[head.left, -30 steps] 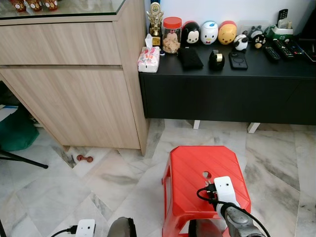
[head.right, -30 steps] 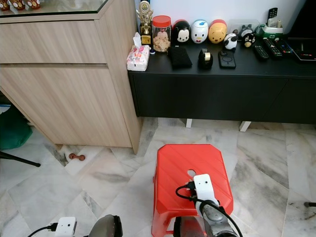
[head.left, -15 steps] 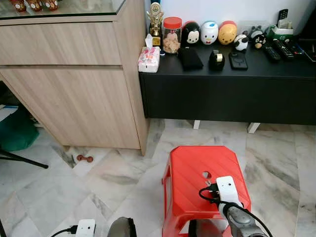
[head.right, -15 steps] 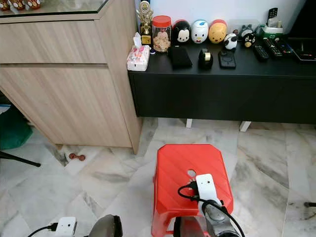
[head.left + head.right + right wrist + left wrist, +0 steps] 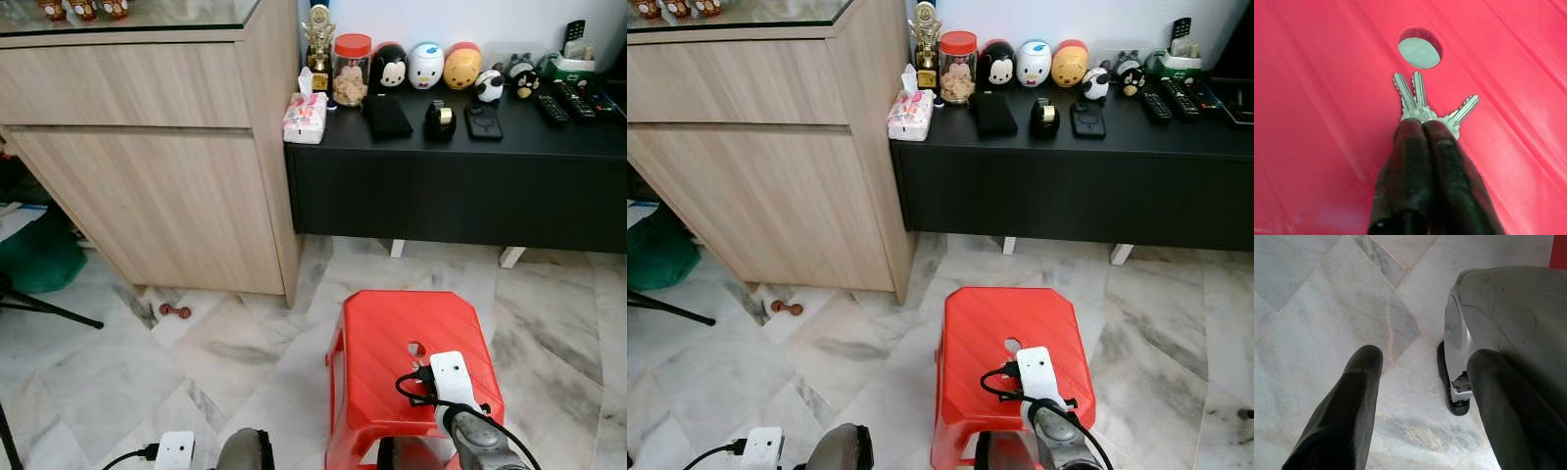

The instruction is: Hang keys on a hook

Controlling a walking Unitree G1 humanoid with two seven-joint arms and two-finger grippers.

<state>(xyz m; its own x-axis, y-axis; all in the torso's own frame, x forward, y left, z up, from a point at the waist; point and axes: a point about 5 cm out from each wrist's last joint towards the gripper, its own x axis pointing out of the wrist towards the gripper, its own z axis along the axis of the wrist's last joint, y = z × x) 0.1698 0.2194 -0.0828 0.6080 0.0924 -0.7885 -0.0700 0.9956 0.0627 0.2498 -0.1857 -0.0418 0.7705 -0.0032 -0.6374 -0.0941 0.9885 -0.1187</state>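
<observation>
No text, label, brand, number or sign can be read anywhere. The tissue pack (image 5: 305,117) at the upper middle of the frame carries a pink print too small to make out, and the jar (image 5: 352,70) just right of it, with its red lid, shows no legible label.

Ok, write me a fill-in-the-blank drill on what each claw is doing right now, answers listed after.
1. The right claw is shut on a bunch of ____.
2. The keys fan out above the red stool, near the round ____ in its seat.
3. The left claw hangs over the marble floor with its fingers ____.
4. The tissue pack lies on the ____ cabinet, beside the wooden one.

Missing words: keys; hole; open; black
</observation>
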